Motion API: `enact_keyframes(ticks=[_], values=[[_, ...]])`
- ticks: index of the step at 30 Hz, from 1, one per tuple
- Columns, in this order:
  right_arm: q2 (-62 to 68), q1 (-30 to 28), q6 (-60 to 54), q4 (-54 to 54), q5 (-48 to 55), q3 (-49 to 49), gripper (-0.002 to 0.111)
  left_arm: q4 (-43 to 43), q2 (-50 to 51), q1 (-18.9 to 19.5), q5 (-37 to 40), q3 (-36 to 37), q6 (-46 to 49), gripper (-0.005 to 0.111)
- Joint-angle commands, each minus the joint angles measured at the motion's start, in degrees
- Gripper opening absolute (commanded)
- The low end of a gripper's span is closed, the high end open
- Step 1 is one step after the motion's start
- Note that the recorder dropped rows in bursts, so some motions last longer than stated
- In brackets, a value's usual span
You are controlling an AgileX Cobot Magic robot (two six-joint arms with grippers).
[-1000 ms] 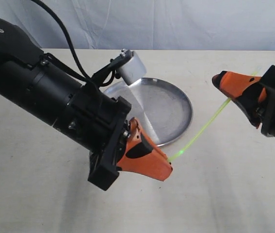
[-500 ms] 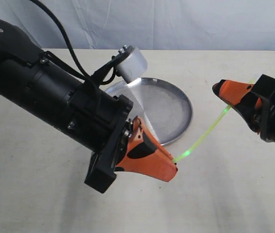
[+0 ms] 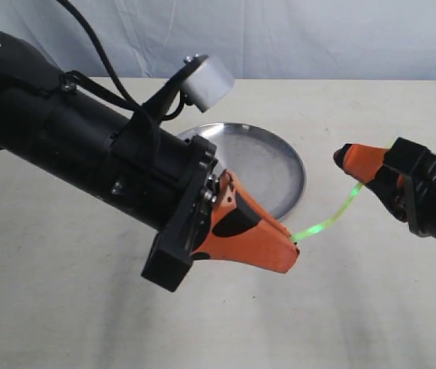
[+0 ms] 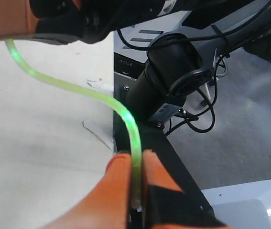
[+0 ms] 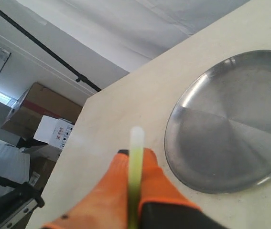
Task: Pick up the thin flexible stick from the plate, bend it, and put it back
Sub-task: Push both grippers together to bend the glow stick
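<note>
While the orange-fingered left gripper [image 3: 291, 247] and right gripper [image 3: 354, 166] are pinching its ends, you are holding the thin yellow-green translucent plastic stick [image 3: 327, 224] curved just beside the round brushed-steel plate [image 3: 283, 165]; it is looking light and springy.

In the exterior view the left gripper [image 3: 293, 252] covers the part of the plate [image 3: 279, 161] lying behind it, so that stretch of rim is unseen. One end of the thin flexible stick [image 3: 327, 224] vanishes between pressed-together orange fingers [image 3: 256, 246], inside the left gripper's tips, and the other sticks out past the right gripper's fingers. How far the hidden end reaches inside cannot be told. Both arms [image 3: 64, 146] run off the picture's sides.

In the left wrist view the left gripper's fingers [image 4: 121, 181] are cut by the frame edge, and the right gripper shows along the top as cropped orange fingers and a black body. In the right wrist view the stick [image 5: 135, 162] is a blurred pale streak over the right gripper's tips. The plate [image 5: 231, 138] beyond them is cut off at the edge.
</note>
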Motion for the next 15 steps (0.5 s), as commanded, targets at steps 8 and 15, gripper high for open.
enact_keyframes(ticks=[8, 15], values=[[0.01, 0.49, 1.94, -5.43, -7.19, 0.05, -0.001, -6.93, -0.44, -0.1, -10.23, -0.47, 0.2, 0.0], [0.01, 0.49, 3.76, -7.46, -7.56, 0.05, -0.001, -8.2, -0.44, -0.1, -12.49, -0.47, 0.2, 0.0]])
